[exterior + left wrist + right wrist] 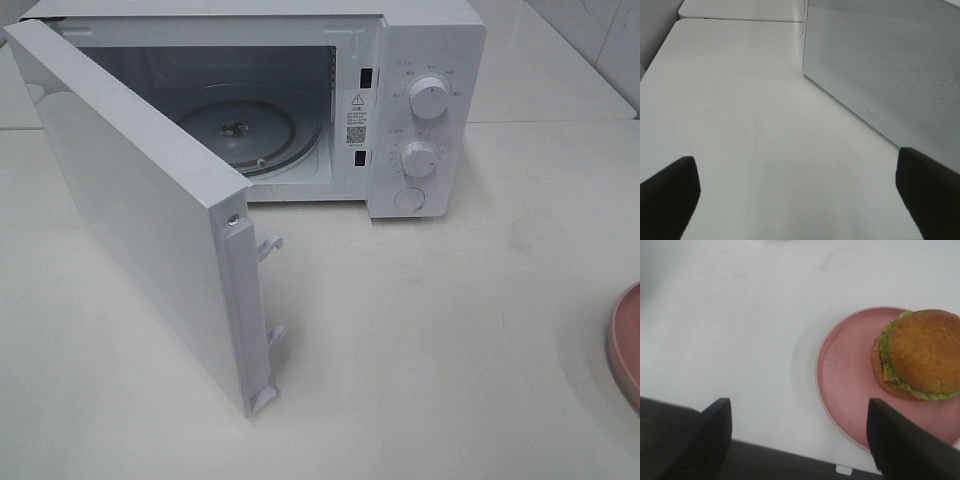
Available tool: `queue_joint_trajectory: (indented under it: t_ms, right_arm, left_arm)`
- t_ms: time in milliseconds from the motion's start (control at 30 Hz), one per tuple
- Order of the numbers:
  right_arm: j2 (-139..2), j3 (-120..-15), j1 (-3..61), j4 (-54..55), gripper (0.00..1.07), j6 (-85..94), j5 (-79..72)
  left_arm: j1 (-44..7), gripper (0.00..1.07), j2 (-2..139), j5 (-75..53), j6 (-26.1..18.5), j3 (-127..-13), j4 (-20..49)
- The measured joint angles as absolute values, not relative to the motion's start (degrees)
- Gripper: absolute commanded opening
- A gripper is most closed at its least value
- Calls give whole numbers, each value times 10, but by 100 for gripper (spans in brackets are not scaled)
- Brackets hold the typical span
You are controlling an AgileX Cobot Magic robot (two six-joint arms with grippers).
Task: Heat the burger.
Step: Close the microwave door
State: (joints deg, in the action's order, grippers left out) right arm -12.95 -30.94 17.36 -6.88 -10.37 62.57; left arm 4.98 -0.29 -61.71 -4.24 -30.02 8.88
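The burger (920, 352), with a golden-brown bun and green lettuce, rests on a round pink plate (850, 375) in the right wrist view. My right gripper (800, 440) hovers open above the table beside the plate, holding nothing. In the high view only the plate's edge (628, 345) shows at the far right; the burger is out of that frame. The white microwave (425, 100) stands at the back with its door (140, 210) swung wide open and its glass turntable (240, 130) bare. My left gripper (797, 192) is open over bare table beside the door's outer face (890, 65).
The open door juts far toward the front, with two latch hooks (270, 245) on its free edge. Two knobs (430, 97) sit on the microwave's control panel. A table seam (740, 20) runs behind the microwave.
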Motion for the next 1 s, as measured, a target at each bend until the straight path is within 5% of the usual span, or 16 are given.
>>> queue_joint_trajectory:
  t_ms: [367, 1000]
  right_arm:
    - [-28, -288, 99, -36, 73, -89, 577]
    - [2, -288, 96, -36, 73, -85, 576]
  left_arm:
    - [50, 100, -3, -617, -42, -300, 89]
    - [50, 100, -3, -617, -42, -300, 89]
